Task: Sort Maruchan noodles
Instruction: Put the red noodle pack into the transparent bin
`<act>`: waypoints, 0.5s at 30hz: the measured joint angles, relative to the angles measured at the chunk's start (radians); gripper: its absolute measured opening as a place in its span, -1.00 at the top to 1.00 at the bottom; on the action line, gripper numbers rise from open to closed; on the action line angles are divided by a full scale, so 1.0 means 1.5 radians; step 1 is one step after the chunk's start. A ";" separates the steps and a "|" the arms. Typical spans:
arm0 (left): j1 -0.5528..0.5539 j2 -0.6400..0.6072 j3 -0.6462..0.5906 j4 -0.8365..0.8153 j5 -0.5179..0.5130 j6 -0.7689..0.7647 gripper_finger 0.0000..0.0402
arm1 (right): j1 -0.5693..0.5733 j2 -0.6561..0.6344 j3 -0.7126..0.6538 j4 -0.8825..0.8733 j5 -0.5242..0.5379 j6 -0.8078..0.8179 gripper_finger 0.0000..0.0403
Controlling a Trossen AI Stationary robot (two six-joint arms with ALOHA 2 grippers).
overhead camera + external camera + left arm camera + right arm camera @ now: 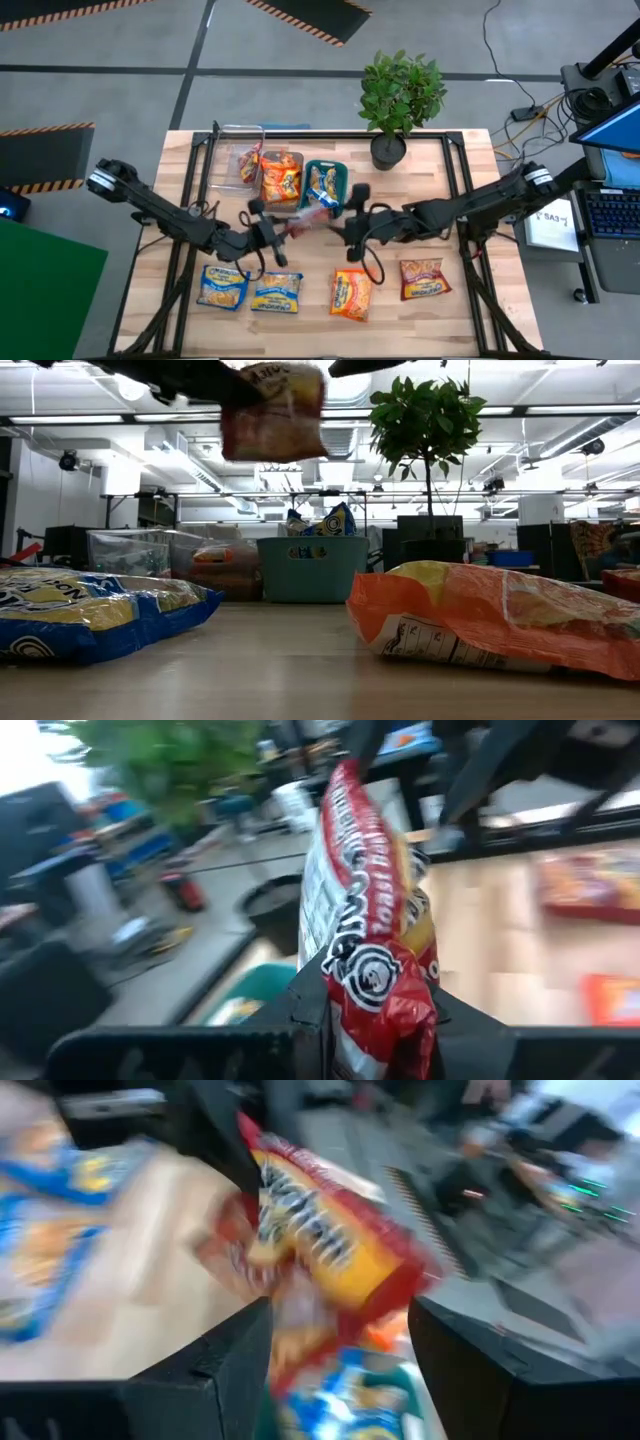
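I see my left gripper (pixel 272 232) clamped on a red Maruchan packet (pixel 308 217), held in the air mid-counter (pixel 470 310), just in front of the teal bin (pixel 325 167). Right gripper (pixel 352 222) has jaws spread, nothing held, beside the packet.

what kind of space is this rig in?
Likely a lab or workshop: hazard-striped floor tape, a laptop with loose cables beside the wooden table, and long ceiling strip lights over cluttered benches.
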 joint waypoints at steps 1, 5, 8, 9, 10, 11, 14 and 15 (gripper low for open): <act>0.000 -0.018 0.000 -0.018 -0.026 0.002 0.82 | 0.000 -0.009 0.000 -0.001 0.030 0.004 -0.11; 0.007 -0.105 0.000 -0.090 -0.171 0.034 0.82 | -0.001 -0.049 0.000 -0.002 0.116 0.039 -0.13; 0.027 -0.170 0.000 -0.131 -0.319 0.087 0.82 | -0.001 -0.070 0.000 -0.010 0.118 0.060 -0.11; 0.038 -0.188 0.000 -0.141 -0.362 0.105 0.82 | 0.000 -0.072 -0.001 -0.011 0.118 0.066 -0.11; 0.051 -0.208 0.000 -0.154 -0.388 0.122 0.82 | 0.000 -0.074 -0.001 -0.011 0.118 0.068 -0.11; 0.066 -0.228 0.000 -0.170 -0.397 0.134 0.82 | 0.000 -0.076 -0.002 -0.012 0.118 0.068 -0.11; 0.121 -0.278 0.000 -0.213 -0.373 0.135 0.82 | 0.000 -0.075 -0.012 -0.012 0.118 0.071 -0.11; 0.137 -0.289 0.000 -0.225 -0.360 0.131 0.82 | 0.000 -0.074 -0.016 -0.012 0.118 0.074 -0.11</act>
